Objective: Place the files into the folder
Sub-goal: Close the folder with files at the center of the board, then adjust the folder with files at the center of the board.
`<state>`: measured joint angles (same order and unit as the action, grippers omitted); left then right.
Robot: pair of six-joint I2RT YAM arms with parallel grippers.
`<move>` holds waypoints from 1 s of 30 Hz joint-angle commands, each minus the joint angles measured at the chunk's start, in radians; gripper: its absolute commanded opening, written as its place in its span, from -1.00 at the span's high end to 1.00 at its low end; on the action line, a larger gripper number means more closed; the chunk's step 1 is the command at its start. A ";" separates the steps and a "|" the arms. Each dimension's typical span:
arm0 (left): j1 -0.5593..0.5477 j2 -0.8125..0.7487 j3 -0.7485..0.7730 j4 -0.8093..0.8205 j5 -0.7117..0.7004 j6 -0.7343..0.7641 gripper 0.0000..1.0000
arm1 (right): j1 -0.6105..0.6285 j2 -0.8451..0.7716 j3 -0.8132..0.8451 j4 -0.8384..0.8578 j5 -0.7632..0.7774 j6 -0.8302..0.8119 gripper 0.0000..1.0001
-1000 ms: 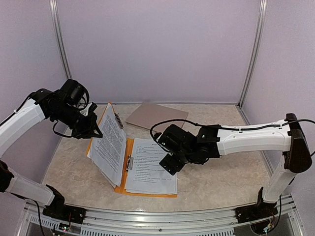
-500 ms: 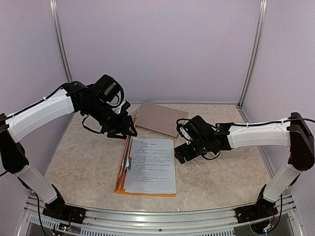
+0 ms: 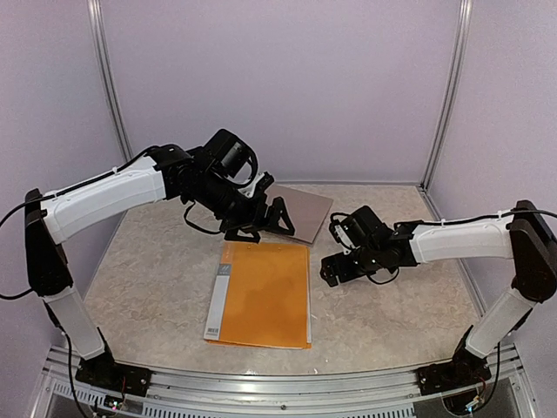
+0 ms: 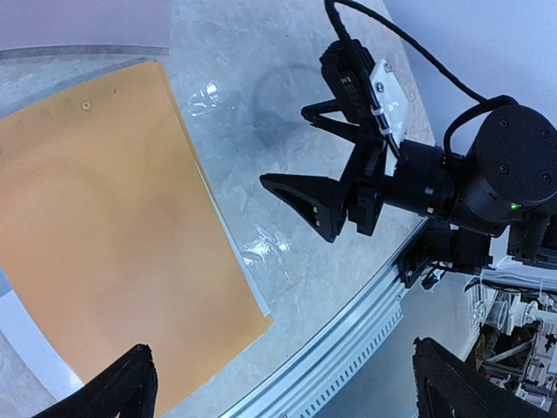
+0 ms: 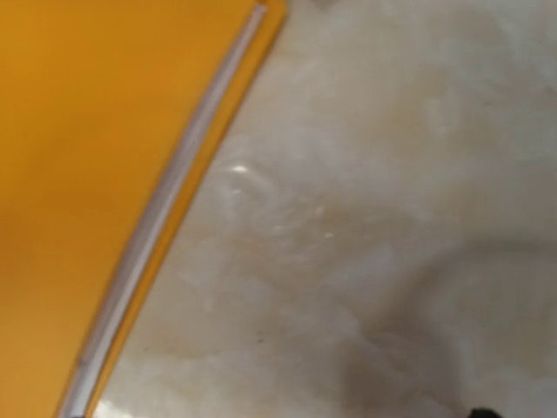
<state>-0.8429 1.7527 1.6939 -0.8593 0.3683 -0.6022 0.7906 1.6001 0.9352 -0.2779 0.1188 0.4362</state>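
The orange folder lies shut and flat on the table, its pale grey strip along the left edge. The files are hidden but for their white edges. My left gripper hovers open above the folder's far edge, with nothing between its fingers. From the left wrist view the folder lies below and the wide-apart black fingertips show at the bottom corners. My right gripper is low over the table just right of the folder, open and empty. The left wrist view also shows the right gripper, fingers spread. The right wrist view holds the folder's edge.
A grey-brown clipboard lies at the back, behind the left gripper. A metal rail runs along the near table edge. Lilac walls with corner posts close in the back and both sides.
The left gripper swung the folder's cover over the printed sheets, let go and opened, moving right. The right gripper drew back to the right, off the sheets.
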 commanded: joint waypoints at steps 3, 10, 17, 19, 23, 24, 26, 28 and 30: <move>0.089 -0.126 -0.243 0.109 -0.123 -0.052 -0.98 | -0.028 -0.038 -0.017 0.020 -0.032 -0.001 -0.86; 0.273 -0.228 -0.587 0.290 -0.107 -0.146 -0.98 | -0.025 0.035 -0.040 0.193 -0.185 0.062 -0.86; 0.308 -0.136 -0.660 0.391 -0.070 -0.142 -0.98 | -0.011 0.171 -0.016 0.308 -0.283 0.119 -0.84; 0.307 -0.109 -0.665 0.417 -0.051 -0.147 -0.98 | -0.004 0.198 -0.006 0.325 -0.290 0.127 -0.83; 0.305 -0.063 -0.673 0.452 -0.037 -0.155 -0.98 | -0.002 0.228 -0.001 0.350 -0.311 0.137 -0.81; 0.302 -0.051 -0.676 0.460 -0.034 -0.157 -0.98 | -0.002 0.232 0.000 0.352 -0.312 0.137 -0.81; 0.294 -0.040 -0.680 0.478 -0.034 -0.165 -0.98 | -0.001 0.233 -0.005 0.356 -0.314 0.139 -0.81; 0.282 -0.028 -0.684 0.499 -0.030 -0.174 -0.98 | -0.002 0.235 -0.004 0.365 -0.327 0.137 -0.80; 0.267 -0.015 -0.679 0.510 -0.032 -0.182 -0.98 | -0.002 0.237 -0.004 0.381 -0.346 0.140 -0.78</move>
<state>-0.5510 1.7126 1.0218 -0.4061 0.3218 -0.7631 0.7826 1.8130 0.9249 0.0776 -0.1841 0.5636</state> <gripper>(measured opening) 0.988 0.898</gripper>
